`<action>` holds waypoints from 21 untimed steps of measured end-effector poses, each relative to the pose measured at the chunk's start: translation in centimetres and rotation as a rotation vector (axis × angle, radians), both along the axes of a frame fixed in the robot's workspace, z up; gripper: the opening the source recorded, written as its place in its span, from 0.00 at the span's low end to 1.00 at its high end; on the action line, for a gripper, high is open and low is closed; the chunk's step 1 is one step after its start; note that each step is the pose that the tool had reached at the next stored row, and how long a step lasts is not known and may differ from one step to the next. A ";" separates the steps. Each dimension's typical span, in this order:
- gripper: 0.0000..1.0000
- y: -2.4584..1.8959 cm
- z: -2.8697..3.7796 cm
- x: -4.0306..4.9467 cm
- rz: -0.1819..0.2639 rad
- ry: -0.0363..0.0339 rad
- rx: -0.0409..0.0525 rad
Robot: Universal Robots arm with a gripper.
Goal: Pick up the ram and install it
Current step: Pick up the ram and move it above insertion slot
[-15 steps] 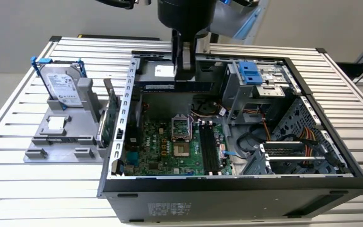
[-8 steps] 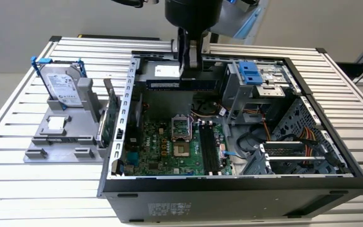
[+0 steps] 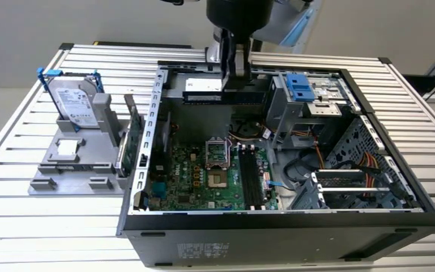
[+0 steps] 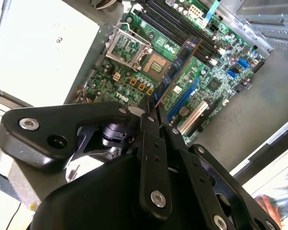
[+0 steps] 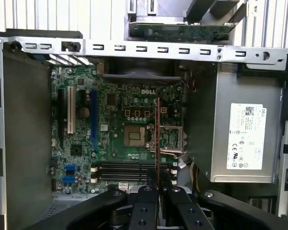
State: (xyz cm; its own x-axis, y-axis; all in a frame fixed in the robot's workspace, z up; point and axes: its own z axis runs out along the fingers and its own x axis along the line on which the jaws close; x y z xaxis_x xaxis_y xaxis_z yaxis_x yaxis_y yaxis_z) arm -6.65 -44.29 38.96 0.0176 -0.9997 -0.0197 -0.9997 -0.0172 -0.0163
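Above the motherboard (image 5: 110,143), ram (image 5: 157,124) pinched edge-on in the end effector (image 5: 157,176)

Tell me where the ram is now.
In the exterior view the ram hangs clamped in the pincer over the open computer case, above the motherboard.

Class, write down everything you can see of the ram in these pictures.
The ram is a thin, long circuit strip, dark bluish-green, with a row of small dark chips. It hangs level, on edge, clamped near its middle by the gripper, over the open computer case, touching nothing else. In the first wrist view it shows edge-on above the motherboard.
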 end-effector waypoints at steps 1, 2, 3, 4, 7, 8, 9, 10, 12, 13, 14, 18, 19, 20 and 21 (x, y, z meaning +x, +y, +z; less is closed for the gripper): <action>0.00 0.12 0.00 0.14 0.000 0.0000 -0.0001; 0.00 0.23 0.01 0.26 0.000 0.0001 -0.0002; 0.00 0.34 0.00 0.39 0.000 0.0000 -0.0001; 0.00 0.46 0.00 0.52 0.000 0.0000 0.0000; 0.00 0.70 0.00 0.95 0.000 0.0001 -0.0001; 0.00 0.75 0.00 1.13 0.000 0.0000 -0.0001; 0.00 0.78 0.00 1.31 0.000 0.0000 0.0000; 0.00 0.80 0.00 1.51 0.000 0.0000 0.0000; 0.00 0.81 0.01 1.94 0.000 0.0001 -0.0001; 0.00 0.81 0.01 2.15 0.000 0.0001 -0.0002; 0.00 0.81 0.00 2.37 -0.001 0.0001 -0.0001; 0.00 0.81 0.01 3.09 -0.002 0.0000 -0.0001; 0.00 0.81 0.00 3.26 -0.004 0.0001 -0.0001; 0.00 0.81 0.00 3.38 -0.006 0.0000 -0.0001; 0.00 0.81 0.00 3.49 -0.009 0.0000 0.0000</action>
